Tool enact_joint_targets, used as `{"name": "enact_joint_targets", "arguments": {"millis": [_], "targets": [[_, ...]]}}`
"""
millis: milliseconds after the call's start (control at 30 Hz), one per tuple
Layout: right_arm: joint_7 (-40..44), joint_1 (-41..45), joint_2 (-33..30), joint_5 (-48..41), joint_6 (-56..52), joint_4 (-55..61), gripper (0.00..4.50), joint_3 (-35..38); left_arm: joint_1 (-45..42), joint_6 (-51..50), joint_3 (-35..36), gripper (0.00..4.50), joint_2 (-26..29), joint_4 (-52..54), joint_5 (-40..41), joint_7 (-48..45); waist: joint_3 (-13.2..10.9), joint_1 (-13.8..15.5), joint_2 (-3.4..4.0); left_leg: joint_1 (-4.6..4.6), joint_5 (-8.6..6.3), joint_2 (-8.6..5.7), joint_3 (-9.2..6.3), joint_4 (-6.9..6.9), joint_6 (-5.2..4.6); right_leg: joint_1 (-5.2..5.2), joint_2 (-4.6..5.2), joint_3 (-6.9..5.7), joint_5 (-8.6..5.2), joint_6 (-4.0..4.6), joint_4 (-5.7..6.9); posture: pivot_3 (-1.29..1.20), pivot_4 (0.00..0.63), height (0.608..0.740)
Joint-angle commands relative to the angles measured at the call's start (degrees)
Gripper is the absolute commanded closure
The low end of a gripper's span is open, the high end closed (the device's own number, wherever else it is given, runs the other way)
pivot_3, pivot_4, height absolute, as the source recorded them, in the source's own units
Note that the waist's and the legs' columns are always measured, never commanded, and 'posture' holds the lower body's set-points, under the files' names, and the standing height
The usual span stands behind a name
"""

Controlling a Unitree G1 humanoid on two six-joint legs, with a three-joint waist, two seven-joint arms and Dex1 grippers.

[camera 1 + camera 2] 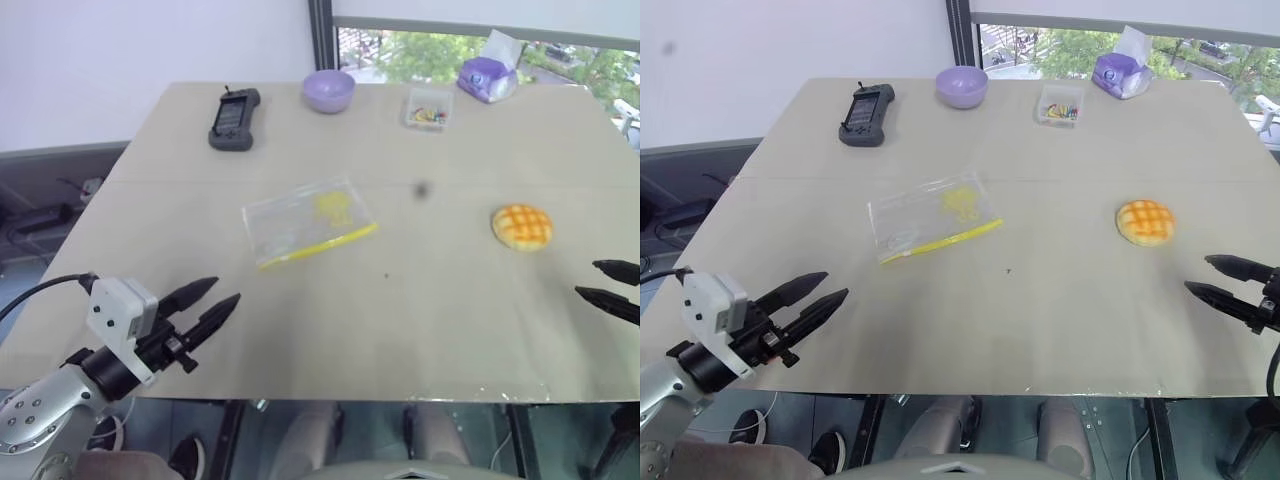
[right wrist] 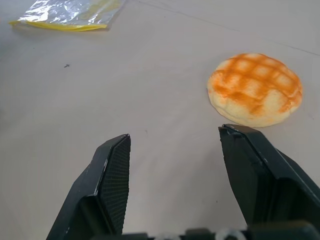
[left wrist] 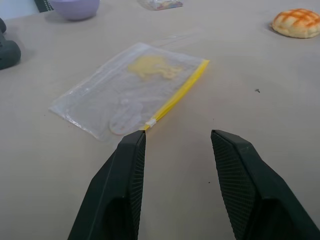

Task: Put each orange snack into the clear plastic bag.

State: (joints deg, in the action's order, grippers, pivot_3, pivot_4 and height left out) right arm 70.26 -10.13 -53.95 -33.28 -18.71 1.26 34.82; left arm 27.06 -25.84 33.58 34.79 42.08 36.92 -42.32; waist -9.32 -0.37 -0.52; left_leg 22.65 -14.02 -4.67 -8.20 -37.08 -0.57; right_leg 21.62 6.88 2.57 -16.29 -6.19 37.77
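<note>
Grippers come first, low at the near edge of the pale beige tabletop. On the robot's left, the left gripper with its two black fingers hovers over the near left part of the table, fingers apart and empty, aimed toward the middle of the surface. On the right, the right gripper reaches in from the right edge, its black fingers likewise spread with nothing between them.

Just beyond the left gripper lies the flat, see-through rectangular plastic bag, lying flat at a slant near the table's centre, its yellow seal strip along the edge nearer the robot and a faint yellow print showing through its far half. In the left wrist view the corner of that strip sits right ahead of one fingertip, though the bag is not gripped.

Ahead of the right gripper, near but apart from it, rests the round, domed, golden-orange bun scored with a criss-cross grid; it sits on the bare table to the right of the bag, well apart from it.

Farther back, along the far edge, stand a dark grey handheld device, a lilac bowl, a small clear box of colourful bits and a purple tissue pack.
</note>
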Motion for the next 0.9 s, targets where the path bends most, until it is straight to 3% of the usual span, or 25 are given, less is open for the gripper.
{"name": "enact_joint_targets", "arguments": {"millis": [33, 900], "targets": [[0.46, -0.03, -1.11, -1.22, -0.05, 0.91, 1.46, 3.53, 0.51, 1.54, 0.89, 2.31, 0.36, 0.21, -0.25, -0.33, 0.00, 0.00, 0.00, 0.00, 0.00, 0.00, 0.00, 0.00, 0.00, 0.00, 0.00, 0.00, 0.00, 0.00, 0.00, 0.00, 0.150, 0.740], [1.91, 0.71, -1.46, -0.91, 0.62, -0.51, 1.46, 3.64, 1.04, 4.40, -1.15, 2.31, 1.18, -1.86, -3.14, -1.51, -0.02, 0.03, -0.01, 0.05, -0.01, 0.00, -0.03, 0.02, -0.01, 0.00, 0.02, -0.04, 0.00, 0.00, -0.09, 0.00, 0.150, 0.740]]}}
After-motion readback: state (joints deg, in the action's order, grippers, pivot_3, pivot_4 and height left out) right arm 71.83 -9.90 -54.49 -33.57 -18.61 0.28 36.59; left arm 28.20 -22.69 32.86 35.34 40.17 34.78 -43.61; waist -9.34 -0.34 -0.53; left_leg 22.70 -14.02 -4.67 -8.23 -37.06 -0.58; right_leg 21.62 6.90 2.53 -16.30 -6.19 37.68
